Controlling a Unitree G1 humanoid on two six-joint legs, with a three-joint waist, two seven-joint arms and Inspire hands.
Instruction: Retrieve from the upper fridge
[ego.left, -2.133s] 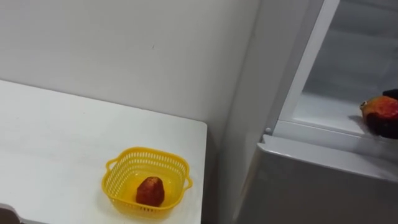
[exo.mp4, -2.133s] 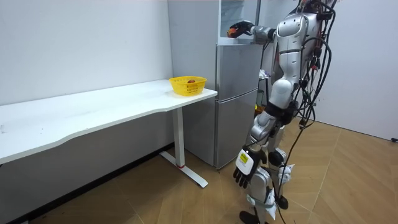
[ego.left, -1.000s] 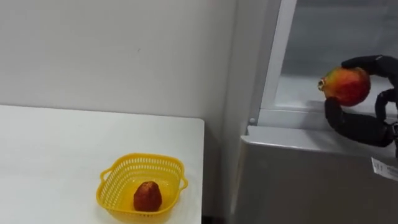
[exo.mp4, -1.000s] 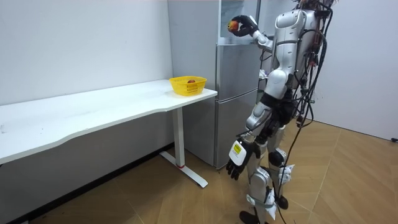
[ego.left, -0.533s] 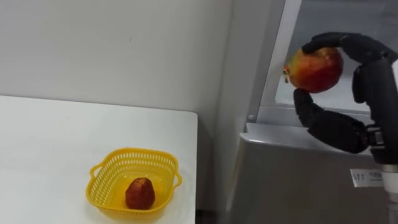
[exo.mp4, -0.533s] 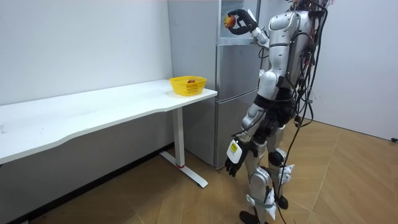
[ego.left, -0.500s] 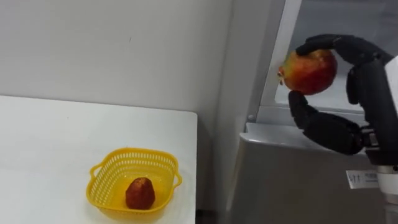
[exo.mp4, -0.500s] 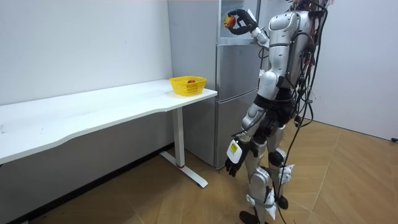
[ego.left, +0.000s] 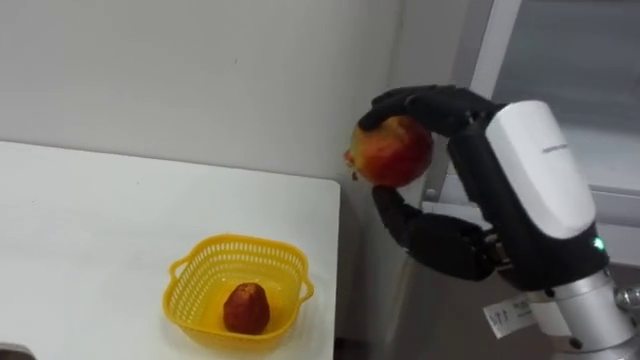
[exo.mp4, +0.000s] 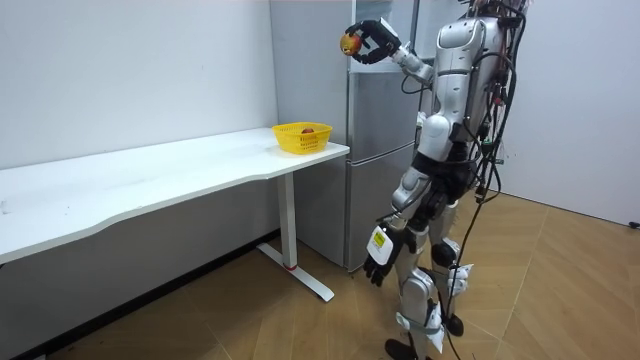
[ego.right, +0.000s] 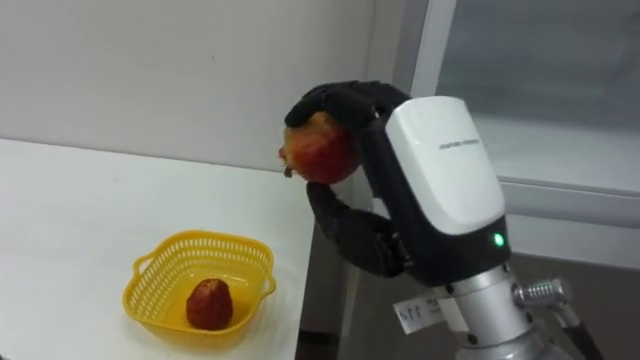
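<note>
The retrieval itself looks done: the red-and-yellow fruit (ego.left: 392, 152) is out of the fridge (exo.mp4: 375, 150) and held in the air by the right hand (ego.left: 445, 245), whose fingers (ego.left: 430, 100) curl over its top while the thumb props it from below, a fingertip pinch with a gap between fruit and palm. It hangs beside the fridge's upper compartment, which stands open, roughly over the gap between the fridge's side and the end of the white surface (ego.left: 100, 220), and well above the yellow basket (ego.left: 195, 300) that sits near that end. The basket already holds one darker red fruit (ego.left: 246, 307), with room next to it, so the likely remainder is carrying the held fruit across and down to the basket, letting it go without knocking its neighbour or tipping the light basket, and perhaps closing the fridge after. Of that, only the carry across has begun: fruit and basket are well apart. In the room view the robot stands upright in front of the fridge with its right arm raised toward the surface's side; its left hand (exo.mp4: 380, 268) hangs low by its thigh, apparently slack and empty, though it is too small there to be sure.
</note>
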